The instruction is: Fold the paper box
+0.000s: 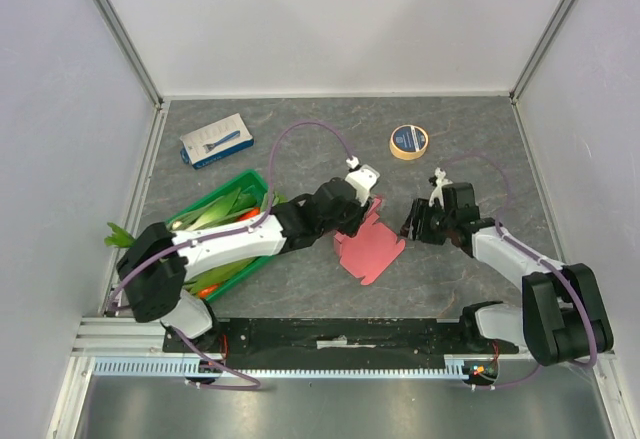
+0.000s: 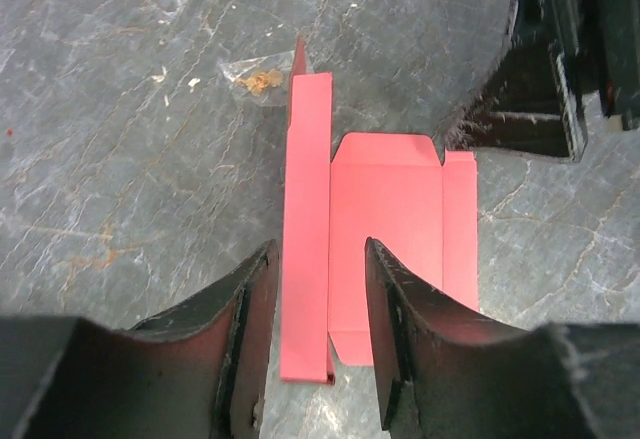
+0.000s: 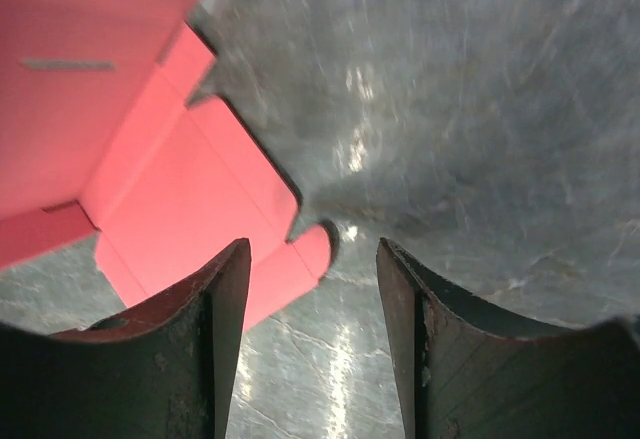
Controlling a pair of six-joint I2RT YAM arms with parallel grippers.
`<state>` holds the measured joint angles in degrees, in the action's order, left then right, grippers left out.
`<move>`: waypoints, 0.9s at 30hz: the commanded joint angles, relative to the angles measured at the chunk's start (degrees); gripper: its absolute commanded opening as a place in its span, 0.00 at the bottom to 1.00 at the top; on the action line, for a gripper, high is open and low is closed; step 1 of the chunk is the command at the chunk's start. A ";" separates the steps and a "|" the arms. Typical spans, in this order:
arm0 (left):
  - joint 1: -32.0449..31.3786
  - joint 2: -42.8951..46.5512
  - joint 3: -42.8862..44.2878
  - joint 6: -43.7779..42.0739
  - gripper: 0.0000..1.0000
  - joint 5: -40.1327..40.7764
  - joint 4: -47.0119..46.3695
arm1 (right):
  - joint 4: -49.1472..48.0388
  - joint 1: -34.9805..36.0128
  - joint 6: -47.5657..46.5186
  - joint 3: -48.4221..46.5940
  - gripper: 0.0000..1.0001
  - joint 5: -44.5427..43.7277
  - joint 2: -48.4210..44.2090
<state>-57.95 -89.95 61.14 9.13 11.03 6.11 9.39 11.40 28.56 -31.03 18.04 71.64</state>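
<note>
- Two grippers part-open, nothing clamped.
- The raised strip [image 2: 307,209] of the paper box [image 2: 385,209] sits inside my left gripper [image 2: 320,249]; a flap tip [image 3: 305,257] lies just beyond my right gripper [image 3: 312,246].
- Likely the first-wall fold; next: pinch, crease.

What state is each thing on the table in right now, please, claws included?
Pink card paper box cut-out: mostly flat, one long side panel folded up.
Left claw: open, straddling that raised panel.
Right claw: open, empty, beside the cut-out.
Green plastic crate: filled with vegetables.
Tan tape roll: lying flat.
</note>
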 commanded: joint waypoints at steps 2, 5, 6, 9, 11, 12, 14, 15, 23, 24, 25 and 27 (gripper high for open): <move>0.03 10.14 -7.51 5.81 0.53 3.91 -0.21 | -8.24 0.11 0.89 6.32 0.59 2.26 -1.67; 0.03 14.09 -12.71 8.10 0.57 3.92 -1.10 | -8.94 0.73 1.15 8.43 0.58 1.03 -1.50; 0.03 14.89 -13.41 9.75 0.57 4.09 -0.93 | -8.95 1.34 2.02 9.05 0.58 1.38 -1.59; 0.12 18.05 -15.52 13.01 0.57 4.00 -0.31 | -11.32 4.06 4.91 11.16 0.56 2.08 -2.20; 0.21 19.90 -15.62 14.16 0.57 4.44 1.00 | -12.29 5.56 7.99 13.61 0.56 2.43 -5.18; 0.12 20.16 -15.44 15.12 0.58 4.96 1.53 | -13.07 6.61 11.83 14.58 0.56 3.22 -6.50; 0.21 20.08 -15.44 16.71 0.55 8.11 3.11 | -15.71 8.10 15.98 17.73 0.55 4.54 -10.98; 0.21 20.08 -16.05 18.28 0.54 9.09 3.90 | -17.19 10.46 18.61 18.80 0.55 4.81 -12.47; 0.12 22.36 -23.87 17.70 0.57 12.88 -2.84 | -7.13 12.95 19.02 14.17 0.66 -0.36 -24.17; 0.12 22.36 -25.71 16.81 0.57 13.05 -3.99 | -4.93 12.69 17.25 12.85 0.68 -3.60 -24.61; -0.05 22.10 -26.51 15.85 0.57 13.58 -7.39 | -1.69 12.60 14.28 10.40 0.68 -5.46 -24.88; -0.23 20.62 -28.79 13.03 0.56 13.93 -11.19 | 0.36 11.90 11.53 8.19 0.69 -9.23 -24.71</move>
<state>-57.89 -68.95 35.33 25.65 21.56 5.06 2.72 24.14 46.78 -15.81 17.50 47.86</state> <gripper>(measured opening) 0.567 0.683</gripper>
